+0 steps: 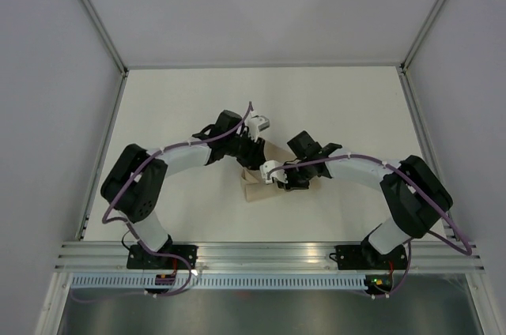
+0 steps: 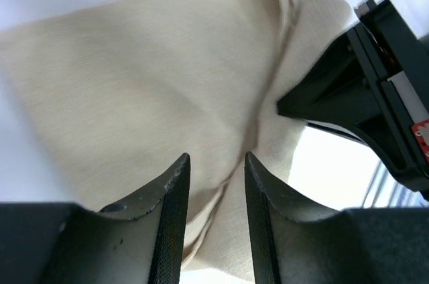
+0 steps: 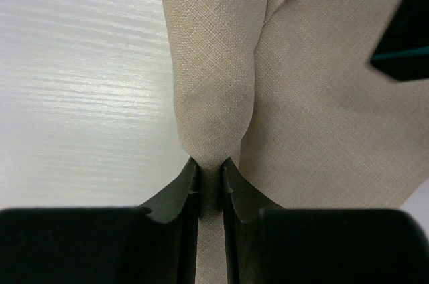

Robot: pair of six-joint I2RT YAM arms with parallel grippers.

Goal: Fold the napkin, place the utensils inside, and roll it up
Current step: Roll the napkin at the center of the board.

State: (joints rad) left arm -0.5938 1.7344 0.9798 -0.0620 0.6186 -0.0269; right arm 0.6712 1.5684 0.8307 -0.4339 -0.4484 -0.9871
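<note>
Napkin (image 1: 254, 190): lying mid-table between the two arms, spread mostly flat with one edge folded over and mostly hidden under the grippers in the top view; a pale corner is showing just below them.

Right gripper (image 3: 210, 167): pinching a folded ridge of the napkin (image 3: 214, 90), jaws nearly together with cloth clamped between them, probably to keep the fold from springing open.

Left gripper (image 2: 216, 163): hovering right over the napkin (image 2: 147, 90) with its fingers a little apart; a fold is running up into the gap, but I cannot tell whether it is gripping or only straddling the cloth.

Fork: not showing in any view; it may be sitting inside the fold, though nothing here confirms that.

Table (image 1: 182, 106): white surface showing beside the cloth.

Stage: judging by the one folded edge, the napkin seems to be still being folded.

Risk: if the right gripper lets go, the soft fabric is likely to loosen.
</note>
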